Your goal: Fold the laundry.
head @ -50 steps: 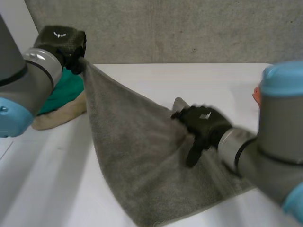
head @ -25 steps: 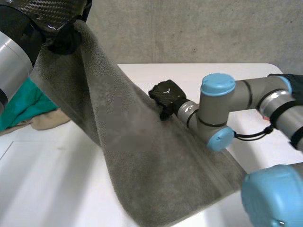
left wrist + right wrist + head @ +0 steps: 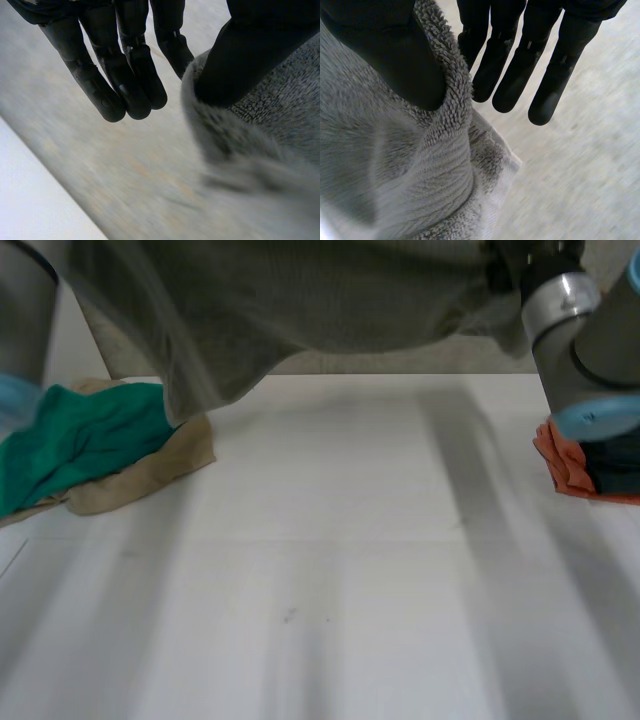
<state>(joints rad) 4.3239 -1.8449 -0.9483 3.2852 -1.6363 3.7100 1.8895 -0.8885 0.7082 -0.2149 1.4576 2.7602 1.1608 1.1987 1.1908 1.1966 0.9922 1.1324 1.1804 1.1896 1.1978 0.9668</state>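
A grey towel (image 3: 300,300) hangs stretched high above the white table (image 3: 330,570), between my two arms. In the left wrist view my left hand (image 3: 130,75) pinches a towel edge (image 3: 270,130) under its thumb (image 3: 240,60), with the other fingers straight beside it. In the right wrist view my right hand (image 3: 520,65) presses its thumb (image 3: 385,55) onto a towel corner (image 3: 420,170), with the remaining fingers straight alongside. The towel's lower edge sags at the left, over the pile of clothes.
A green cloth (image 3: 80,440) lies on a beige cloth (image 3: 150,475) at the table's left side. An orange cloth (image 3: 565,460) sits at the right edge, partly behind my right arm (image 3: 580,330). A concrete wall stands behind the table.
The towel has gone from lying draped on the table to hanging above it. My right hand closed on it and rose; my left hand rose too.
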